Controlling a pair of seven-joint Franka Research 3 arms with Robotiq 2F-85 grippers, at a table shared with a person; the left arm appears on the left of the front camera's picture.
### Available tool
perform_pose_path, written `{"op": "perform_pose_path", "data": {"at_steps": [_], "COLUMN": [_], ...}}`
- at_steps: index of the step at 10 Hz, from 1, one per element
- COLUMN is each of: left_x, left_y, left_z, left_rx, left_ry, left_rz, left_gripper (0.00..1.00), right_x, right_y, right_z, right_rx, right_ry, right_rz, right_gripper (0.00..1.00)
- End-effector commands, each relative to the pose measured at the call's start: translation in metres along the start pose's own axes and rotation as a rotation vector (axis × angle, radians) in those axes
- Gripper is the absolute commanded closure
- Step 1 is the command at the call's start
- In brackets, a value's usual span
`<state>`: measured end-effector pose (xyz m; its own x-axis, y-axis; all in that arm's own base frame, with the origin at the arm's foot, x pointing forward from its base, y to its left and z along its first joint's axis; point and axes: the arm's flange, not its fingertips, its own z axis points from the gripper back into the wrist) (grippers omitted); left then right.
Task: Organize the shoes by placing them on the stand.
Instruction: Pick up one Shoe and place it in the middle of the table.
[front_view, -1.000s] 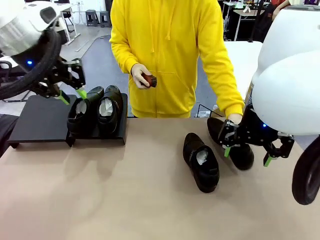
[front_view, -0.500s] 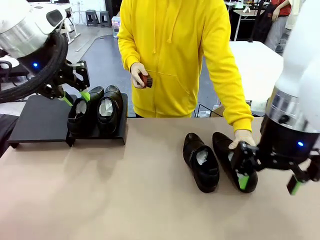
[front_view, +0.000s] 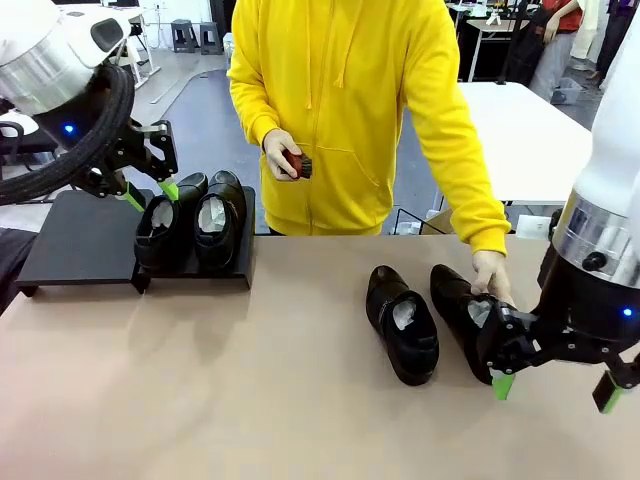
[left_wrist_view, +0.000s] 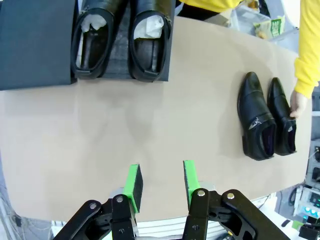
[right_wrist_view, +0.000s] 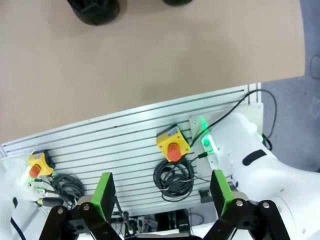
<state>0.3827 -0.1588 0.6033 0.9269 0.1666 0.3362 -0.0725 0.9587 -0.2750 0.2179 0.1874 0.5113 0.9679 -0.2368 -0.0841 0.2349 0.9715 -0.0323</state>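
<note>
On the tan table (front_view: 250, 400), two shoes (front_view: 190, 225) are seated on the stand (front_view: 80, 240). Two more shoes (front_view: 402, 322) lie mid-table, one half hidden behind the wide-spread right gripper (front_view: 554, 389). In its wrist view, the left gripper (left_wrist_view: 161, 167) is shown parted and empty.

Left pair of shoes (front_view: 217, 222) is sitting side by side on the right panel of the stand (front_view: 80, 240), at the far left of the table (front_view: 250, 400). Right pair of shoes (front_view: 402, 322) is lying right of centre; a person's hand (front_view: 491, 273) is touching the rightmost shoe (front_view: 455, 297).
</note>
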Motion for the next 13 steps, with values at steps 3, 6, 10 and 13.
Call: {"op": "perform_pose_path", "data": {"at_steps": [3, 6, 10, 13], "left_x": [0.002, 0.002, 0.002, 0.002], "left_y": [0.000, 0.000, 0.000, 0.000], "left_z": [0.000, 0.000, 0.000, 0.000], "left_rx": [-0.017, -0.017, -0.017, -0.017], "left_ry": [-0.004, -0.004, -0.004, -0.004], "left_rz": [-0.003, -0.003, -0.003, -0.003], "left_gripper": [0.54, 0.54, 0.54, 0.54], "right_x": [0.054, 0.128, 0.202, 0.216], "right_y": [0.044, 0.070, 0.075, 0.075], "right_z": [0.016, -0.004, -0.059, -0.077], "right_rx": [-0.155, -0.158, 0.003, 0.000], "right_ry": [-0.116, -0.092, -0.066, -0.103], "right_rz": [0.085, 0.170, 0.295, 0.315], "right_gripper": [0.00, 0.00, 0.00, 0.23]}}
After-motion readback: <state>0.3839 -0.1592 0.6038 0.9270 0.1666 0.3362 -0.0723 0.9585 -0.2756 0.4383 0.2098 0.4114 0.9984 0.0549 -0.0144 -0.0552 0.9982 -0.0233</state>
